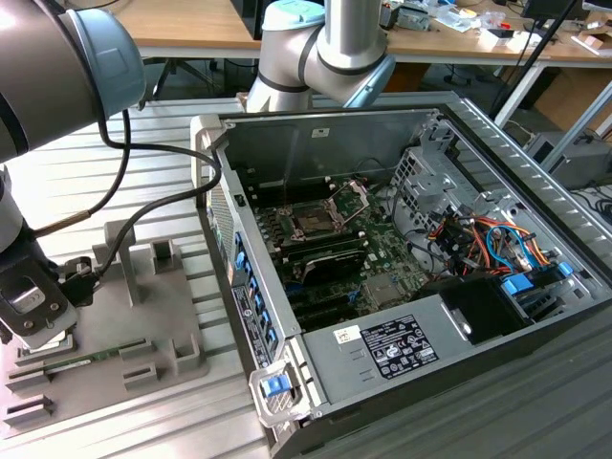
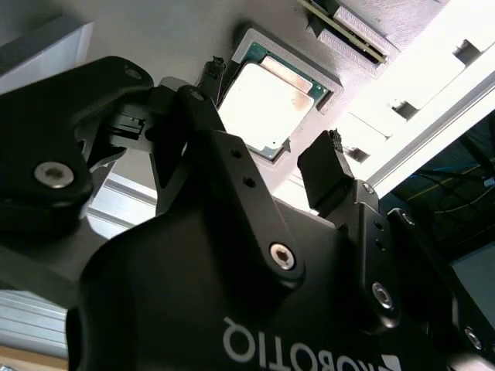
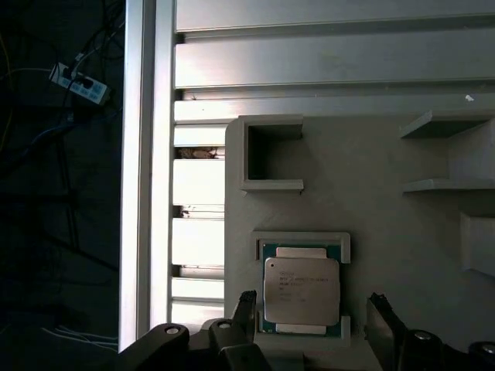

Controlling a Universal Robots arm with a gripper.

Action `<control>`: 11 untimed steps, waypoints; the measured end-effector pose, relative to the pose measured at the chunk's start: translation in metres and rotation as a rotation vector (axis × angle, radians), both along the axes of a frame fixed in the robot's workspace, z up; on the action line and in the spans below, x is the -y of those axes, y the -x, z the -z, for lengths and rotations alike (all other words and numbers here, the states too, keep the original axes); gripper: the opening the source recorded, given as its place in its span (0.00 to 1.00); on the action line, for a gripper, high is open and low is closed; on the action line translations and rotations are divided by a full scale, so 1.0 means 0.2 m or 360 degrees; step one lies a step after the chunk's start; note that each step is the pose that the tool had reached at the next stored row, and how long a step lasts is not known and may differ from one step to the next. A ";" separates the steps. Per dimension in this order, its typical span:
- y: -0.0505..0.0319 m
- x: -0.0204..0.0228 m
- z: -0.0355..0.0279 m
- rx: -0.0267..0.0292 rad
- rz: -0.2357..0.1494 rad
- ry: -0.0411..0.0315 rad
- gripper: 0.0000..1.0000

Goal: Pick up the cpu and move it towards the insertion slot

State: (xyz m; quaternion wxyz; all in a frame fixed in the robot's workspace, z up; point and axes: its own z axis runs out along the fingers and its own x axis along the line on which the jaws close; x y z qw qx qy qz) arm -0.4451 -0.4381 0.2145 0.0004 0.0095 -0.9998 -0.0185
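While the gripper (image 3: 313,317) hangs spread, one finger either side and seemingly clear, the cpu (image 3: 302,290) lies flat in a framed recess near an edge of the matte grey holder (image 3: 371,216). Light, stiff, probably fragile underneath (smooth silvery lid, thin darker rim): best pinched across opposite edges.

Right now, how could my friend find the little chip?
Find the open computer case, then the grey plastic holder on the exterior view's left of it. The chip lies in a shallow square frame there, below the open gripper. It is silvery and square, unlike the long thin green stick nearby.
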 end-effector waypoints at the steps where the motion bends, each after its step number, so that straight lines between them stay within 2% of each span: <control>1: 0.000 0.000 0.000 0.00001 0.0000 0.0000 0.67; 11: 0.000 0.000 0.020 0.00000 0.0000 0.0000 0.67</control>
